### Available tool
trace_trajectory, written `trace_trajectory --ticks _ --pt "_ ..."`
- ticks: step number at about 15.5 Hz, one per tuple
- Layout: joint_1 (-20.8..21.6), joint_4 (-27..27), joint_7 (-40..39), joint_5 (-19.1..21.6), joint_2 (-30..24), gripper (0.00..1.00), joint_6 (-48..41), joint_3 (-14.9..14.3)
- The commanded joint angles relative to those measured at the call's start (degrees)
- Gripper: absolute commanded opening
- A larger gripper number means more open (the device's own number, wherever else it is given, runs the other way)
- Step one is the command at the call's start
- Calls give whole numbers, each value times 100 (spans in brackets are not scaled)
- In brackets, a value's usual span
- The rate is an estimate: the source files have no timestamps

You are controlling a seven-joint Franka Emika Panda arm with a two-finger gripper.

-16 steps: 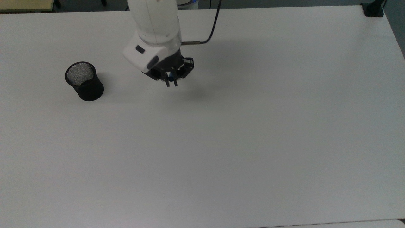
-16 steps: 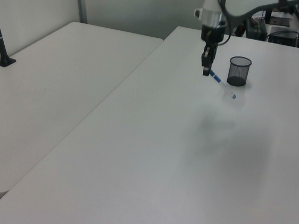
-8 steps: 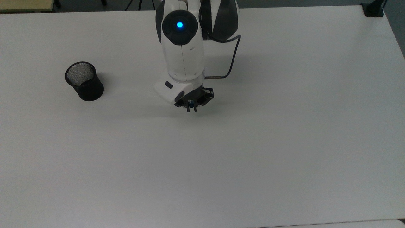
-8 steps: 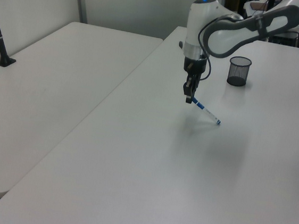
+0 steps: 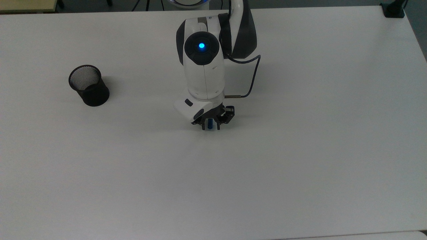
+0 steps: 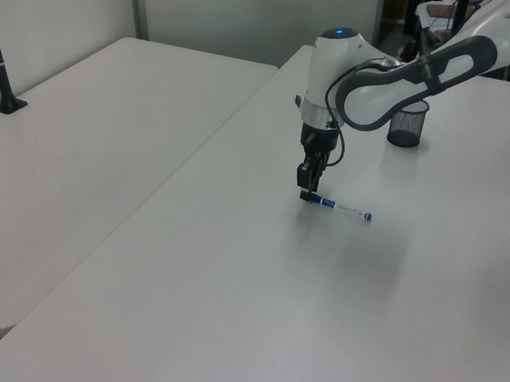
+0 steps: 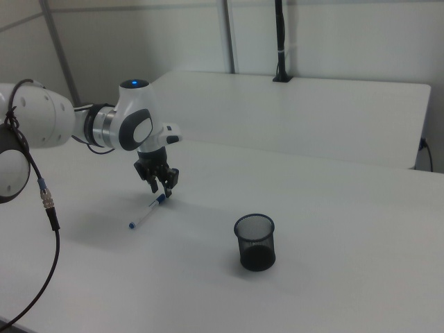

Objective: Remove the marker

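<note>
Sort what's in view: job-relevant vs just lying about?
Job:
- slim white marker with blue cap, lying on the table, one end at the gripper
- black mesh cup, upright

Lying about:
- white table
- neighbouring white table

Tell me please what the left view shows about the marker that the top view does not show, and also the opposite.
The left view shows the marker along its whole length: a white barrel with blue parts, lying low along the white table, one end at the gripper. In the top view the arm covers the barrel, so there is just a short blue piece of the marker between the fingers; that view looks down into the black mesh cup, where nothing stands. Both views share the gripper open at the marker's end, the cup standing apart, and the table.
</note>
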Motion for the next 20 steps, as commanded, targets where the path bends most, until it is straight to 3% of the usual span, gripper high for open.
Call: trace_trajectory --ticks 1,7,13,17,20 --pt "55 -35 210 -145 -243 100 -185 -20" --pt "-59 1 290 -304 -1402 100 -1651 -28" --pt "-638 9 299 -278 -2755 100 -3093 -55" --pt "-1025 -8 299 -225 -3170 100 -3666 -107" --pt "-1149 -26 176 -268 -3223 100 -3588 -108"
